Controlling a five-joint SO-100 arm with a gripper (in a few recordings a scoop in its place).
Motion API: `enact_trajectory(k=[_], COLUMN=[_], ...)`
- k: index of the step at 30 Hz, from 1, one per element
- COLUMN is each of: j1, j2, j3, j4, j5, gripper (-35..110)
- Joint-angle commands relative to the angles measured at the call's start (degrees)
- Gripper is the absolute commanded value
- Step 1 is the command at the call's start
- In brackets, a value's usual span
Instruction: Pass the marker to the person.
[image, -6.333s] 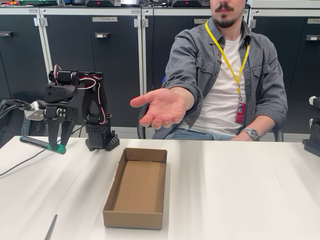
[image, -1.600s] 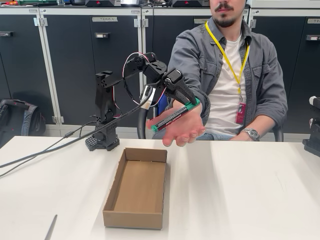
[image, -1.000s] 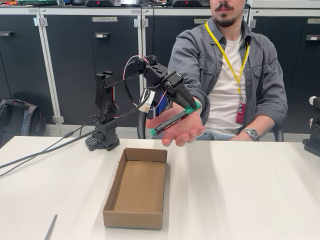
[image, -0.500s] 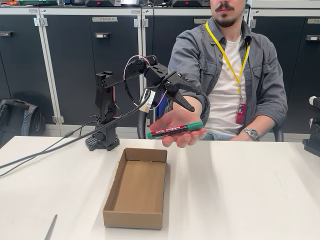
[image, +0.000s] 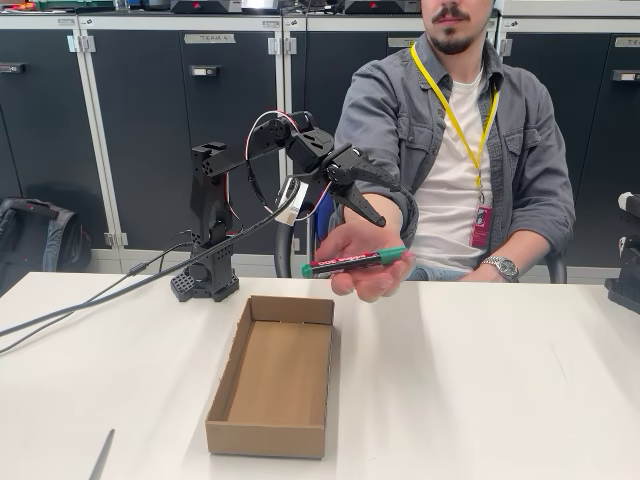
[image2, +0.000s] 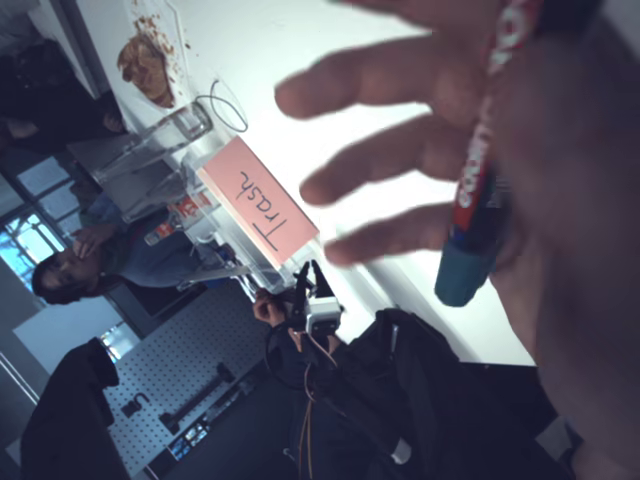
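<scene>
The marker (image: 353, 261) has a black body, a red label band and green ends. It lies flat across the open palm (image: 368, 245) of the person (image: 450, 170), who sits behind the table with that arm stretched forward. My gripper (image: 382, 202) hangs just above the palm, open, with its black fingers spread and nothing between them. It is clear of the marker. In the wrist view the marker (image2: 478, 180) rests on the blurred hand (image2: 570, 220), teal end down.
An open cardboard box (image: 275, 375) stands on the white table below the hand. The arm's base (image: 205, 280) sits at the back left, with a cable (image: 90, 300) trailing left. A thin grey stick (image: 100, 455) lies at the front left edge.
The gripper carried the marker from the table's left to the person's palm and opened. The marker now lies in the hand, which has shifted slightly right.
</scene>
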Motion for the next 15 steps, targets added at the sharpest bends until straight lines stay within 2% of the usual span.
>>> enact_trajectory(k=[1, 15], j1=[0.79, 2.37], j2=[1.32, 3.87], j3=[-2.11, 0.0], j4=[0.09, -1.67], j5=[-1.23, -3.87], gripper=[58, 58])
